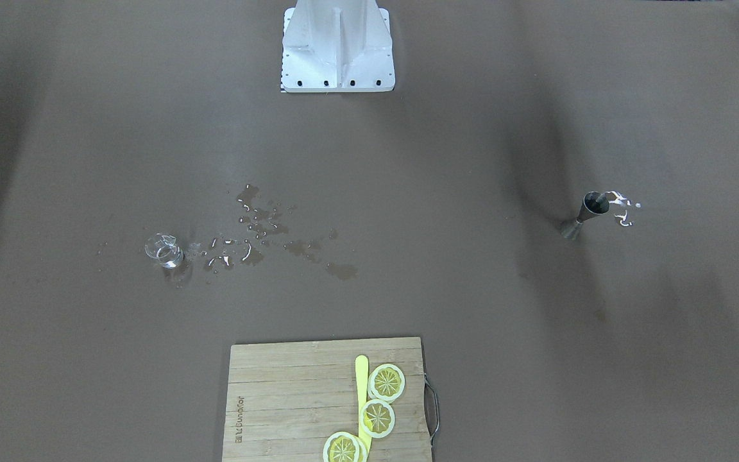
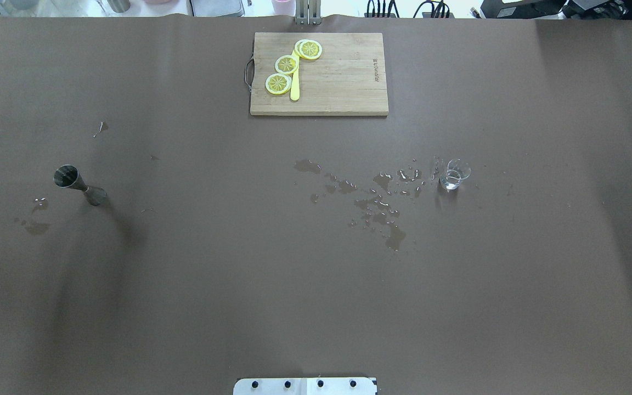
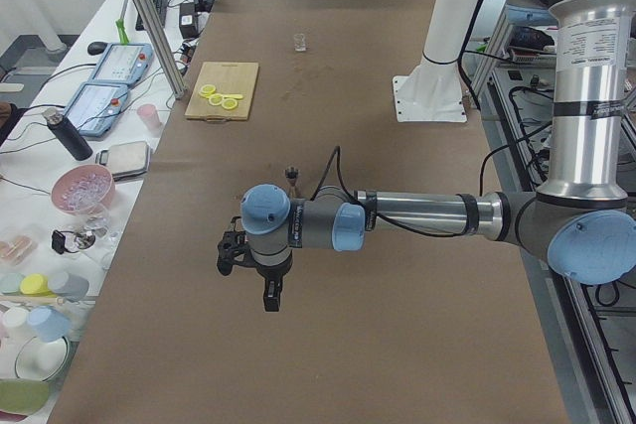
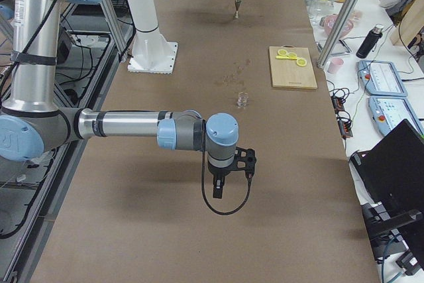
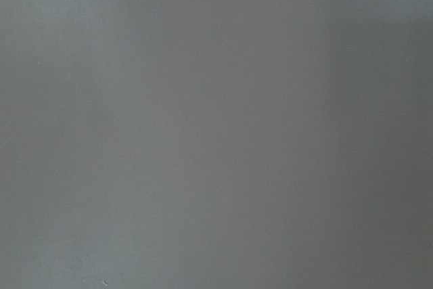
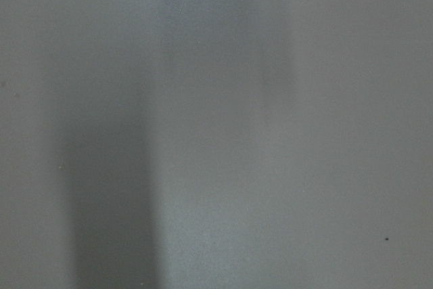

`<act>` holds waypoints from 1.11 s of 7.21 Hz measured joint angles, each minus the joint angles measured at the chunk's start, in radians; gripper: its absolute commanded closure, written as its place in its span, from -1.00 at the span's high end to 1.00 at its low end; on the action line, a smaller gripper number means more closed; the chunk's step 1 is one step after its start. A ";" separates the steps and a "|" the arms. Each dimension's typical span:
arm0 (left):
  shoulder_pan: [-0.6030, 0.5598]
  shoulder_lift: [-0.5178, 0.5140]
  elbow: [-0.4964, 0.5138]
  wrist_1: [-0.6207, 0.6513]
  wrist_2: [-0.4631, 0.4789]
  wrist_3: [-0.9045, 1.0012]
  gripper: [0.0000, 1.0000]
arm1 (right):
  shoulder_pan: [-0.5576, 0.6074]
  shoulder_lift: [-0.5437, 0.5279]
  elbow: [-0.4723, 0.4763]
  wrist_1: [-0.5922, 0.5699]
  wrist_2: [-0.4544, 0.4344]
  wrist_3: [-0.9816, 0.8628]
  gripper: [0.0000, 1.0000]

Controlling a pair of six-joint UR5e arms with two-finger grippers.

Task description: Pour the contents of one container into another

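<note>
Cutting board [image 1: 292,410] lies nearest the front-facing camera, at 6 o'clock on the counter [image 1: 472,308] in that view. It carries three lemon slices [image 1: 387,382] at its 3 o'clock side, with a yellow stick [image 1: 362,385] touching them.

Glass [image 1: 164,251]: upright at 9 o'clock on the counter, with a little clear liquid in it. Spilled water [image 1: 260,231] spreads from just beside the glass at its 3 o'clock side toward the counter's middle.

Metal jigger [image 1: 587,212]: upright at 3 o'clock on the counter, well apart from the glass. Small wet patches [image 1: 623,212] lie just beside it at its 3 o'clock side.

Robot base [image 1: 337,45]: at 12 o'clock.

Left fingers [image 3: 270,297] show only in the exterior left view, pointing down above bare counter; I cannot tell their spread. Right fingers [image 4: 218,190] show only in the exterior right view, also pointing down above bare counter; again I cannot tell. Both wrist views give only blurred grey surface.
</note>
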 measured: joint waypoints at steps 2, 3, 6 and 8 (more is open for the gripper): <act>0.001 0.000 0.000 0.000 0.000 0.000 0.98 | 0.000 0.000 0.000 0.001 -0.001 -0.001 1.00; 0.002 -0.001 0.000 0.000 0.001 0.000 0.98 | 0.000 -0.001 -0.004 0.005 -0.001 -0.005 1.00; 0.003 -0.001 -0.001 0.000 0.000 0.000 0.98 | -0.001 0.008 -0.015 0.014 -0.002 -0.014 1.00; 0.003 -0.005 -0.003 0.000 0.000 -0.002 0.98 | -0.001 0.022 -0.013 0.014 -0.005 -0.015 1.00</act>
